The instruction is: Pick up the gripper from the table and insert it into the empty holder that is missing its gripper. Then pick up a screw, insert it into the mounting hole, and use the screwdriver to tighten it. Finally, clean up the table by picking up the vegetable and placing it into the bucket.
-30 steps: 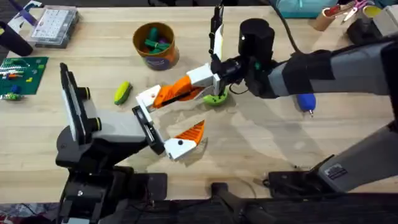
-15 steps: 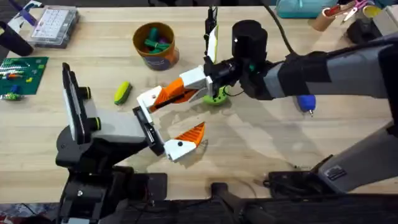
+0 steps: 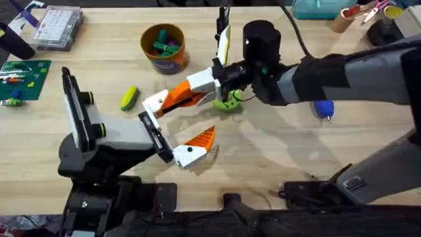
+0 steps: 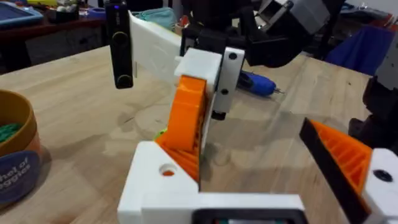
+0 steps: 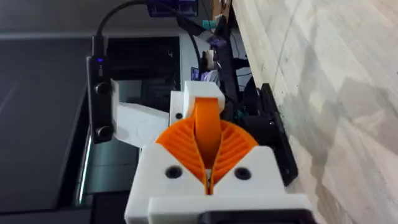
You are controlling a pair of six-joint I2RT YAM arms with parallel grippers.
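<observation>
Right gripper (image 3: 209, 82), centre table: orange fingers clamped on the gripper (image 3: 179, 97), its narrow end at the holder (image 3: 155, 103) on the left arm's crossbar. Left gripper (image 3: 172, 131): finger gap not discernible. Overhead adds vegetable (image 3: 129, 97) left, bucket (image 3: 164, 47) beyond it, screwdriver (image 3: 323, 108) right, partly under the arm. Left wrist: bucket cut off at frame edge.

Open tabletop (image 3: 276, 151) before the arms

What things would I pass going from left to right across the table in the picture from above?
Green board → yellow-green vegetable → bucket → orange gripper → green dish → blue screwdriver → tan cup.
</observation>
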